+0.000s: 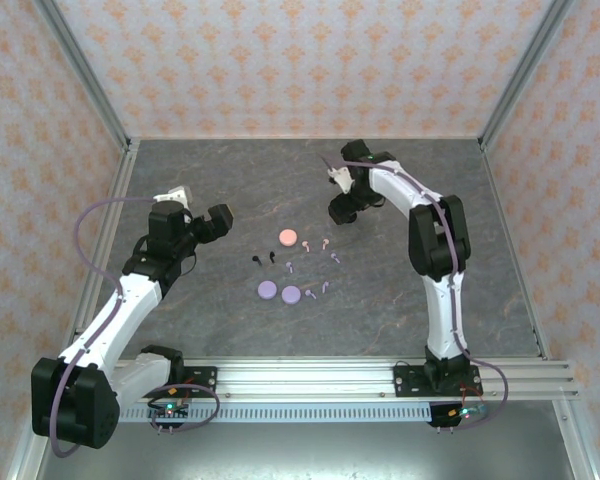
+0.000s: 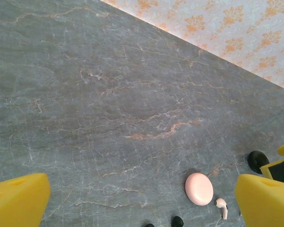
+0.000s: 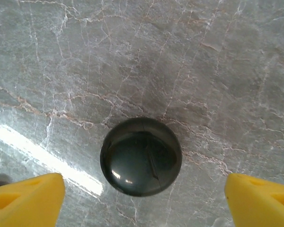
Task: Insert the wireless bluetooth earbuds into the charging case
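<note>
Grey marble tabletop: black case between parted jaws of right gripper (untouched); left gripper, open, well left of it. Step, likely: case pickup; next, a square close.

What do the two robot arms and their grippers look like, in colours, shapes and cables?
The left arm and the right arm have white links, black joints and black bases. A lavender cable runs along each. The left gripper and the right gripper are black, with bright yellow wedge-shaped finger pads.
</note>
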Controlling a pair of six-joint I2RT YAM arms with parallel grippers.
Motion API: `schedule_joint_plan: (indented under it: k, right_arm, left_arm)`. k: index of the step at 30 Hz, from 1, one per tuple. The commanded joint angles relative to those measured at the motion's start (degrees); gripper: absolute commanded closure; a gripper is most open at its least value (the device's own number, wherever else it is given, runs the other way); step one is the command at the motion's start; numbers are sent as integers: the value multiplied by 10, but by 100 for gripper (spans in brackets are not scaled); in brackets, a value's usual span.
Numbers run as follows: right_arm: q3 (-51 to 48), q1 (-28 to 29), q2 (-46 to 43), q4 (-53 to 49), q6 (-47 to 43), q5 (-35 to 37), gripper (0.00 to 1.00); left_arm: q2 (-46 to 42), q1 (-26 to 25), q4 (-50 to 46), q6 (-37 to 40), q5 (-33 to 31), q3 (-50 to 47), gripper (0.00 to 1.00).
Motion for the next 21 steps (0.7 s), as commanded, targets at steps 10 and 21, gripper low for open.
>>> schedule_joint_plan:
  k: [10, 21]
  right_arm:
    - [84, 9, 74, -73, -30, 11, 23]
    - [82, 9, 91, -80, -39, 34, 37]
  left_arm:
    - [-6, -3, -17, 2, -16, 12, 0]
    - [-2, -6, -20, -2, -17, 17, 0]
